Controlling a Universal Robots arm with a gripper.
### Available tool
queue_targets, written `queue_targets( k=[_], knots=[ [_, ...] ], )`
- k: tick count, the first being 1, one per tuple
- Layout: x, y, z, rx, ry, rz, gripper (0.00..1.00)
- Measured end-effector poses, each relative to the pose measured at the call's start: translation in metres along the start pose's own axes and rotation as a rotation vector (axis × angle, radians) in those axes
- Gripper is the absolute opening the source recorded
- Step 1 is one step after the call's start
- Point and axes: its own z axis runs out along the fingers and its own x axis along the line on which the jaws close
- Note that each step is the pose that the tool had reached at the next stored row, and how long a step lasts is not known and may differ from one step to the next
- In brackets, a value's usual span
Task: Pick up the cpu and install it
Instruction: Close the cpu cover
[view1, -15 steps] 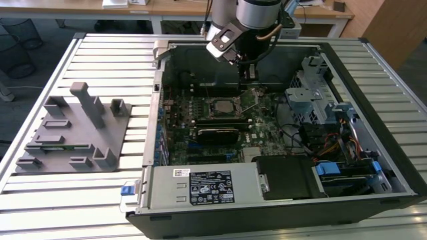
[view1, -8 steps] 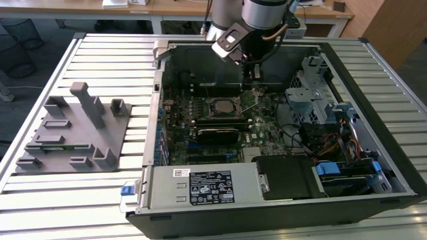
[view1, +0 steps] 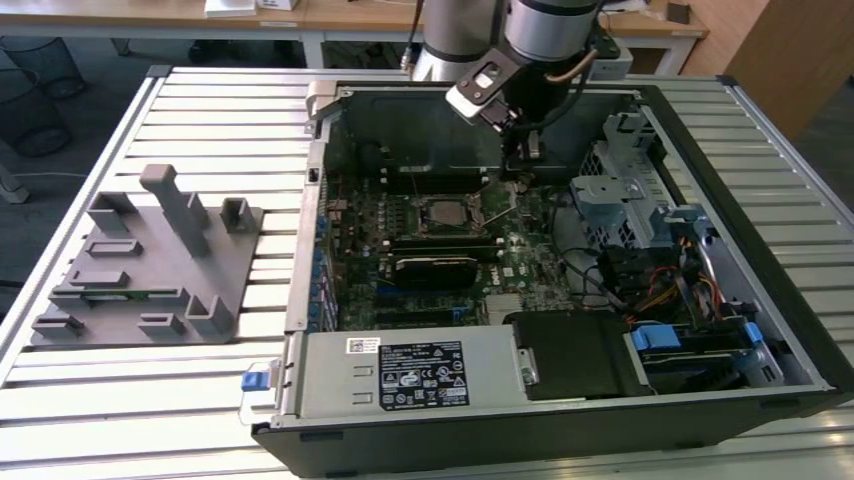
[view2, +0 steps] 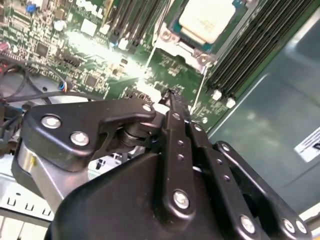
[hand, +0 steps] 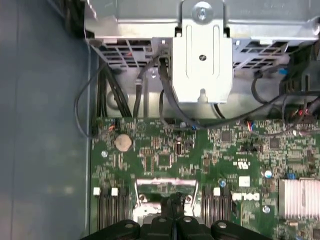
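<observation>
- While I watch, cpu (view2: 207, 20) sits socketed inside computer case (view1: 534, 440).
- Gripper (view1: 530, 152) at cpu's 1 o'clock in exterior view, fingers together, empty.
- Slatted table (view1: 160, 400) underneath; holder block (view1: 147, 250) at case's 9 o'clock.

Black claw (hand: 172, 201), fingers pressed together, poised over a green motherboard (hand: 160, 161). Just beneath its tips, a metal socket frame (hand: 165, 186); flanking the claw on either side, black memory slots (hand: 107, 212). Farther out ahead, a round coin battery (hand: 123, 143), black cables (hand: 107, 95), then a silver bracket (hand: 202, 60). Off to one side, a finned heatsink (hand: 299, 197).
</observation>
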Motion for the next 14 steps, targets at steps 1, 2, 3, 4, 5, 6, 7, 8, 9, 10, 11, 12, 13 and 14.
queue_targets(
  k=[1,2,3,4,5,6,7,8,9,10,11,12,13,14],
  knots=[
    [0.0005,0.0024,0.0006,0.0001,-0.0002,0.000,0.11],
    [0.0010,0.0046,0.0012,0.0001,-0.0001,-0.001,0.11],
    [0.0014,0.0069,0.0018,0.0001,-0.0001,-0.003,0.11],
    [0.0017,0.0091,0.0026,0.0002,0.0000,-0.004,0.11],
    [0.0022,0.0114,0.0036,0.0002,0.0001,-0.005,0.11],
    [0.0026,0.0130,0.0046,0.0002,-0.0001,-0.005,0.11],
    [0.0027,0.0138,0.0053,0.0002,-0.0001,-0.005,0.11],
    [0.0027,0.0147,0.0060,0.0003,-0.0001,-0.005,0.11],
    [0.0028,0.0159,0.0068,0.0002,-0.0002,-0.005,0.11],
    [0.0029,0.0172,0.0077,0.0002,-0.0002,-0.005,0.11],
    [0.0030,0.0183,0.0083,0.0002,-0.0001,-0.005,0.11],
    [0.0032,0.0194,0.0090,0.0002,-0.0001,-0.005,0.11],
    [0.0034,0.0206,0.0095,0.0002,-0.0001,-0.005,0.11],
    [0.0036,0.0221,0.0102,0.0002,-0.0001,-0.006,0.11]
  ],
)
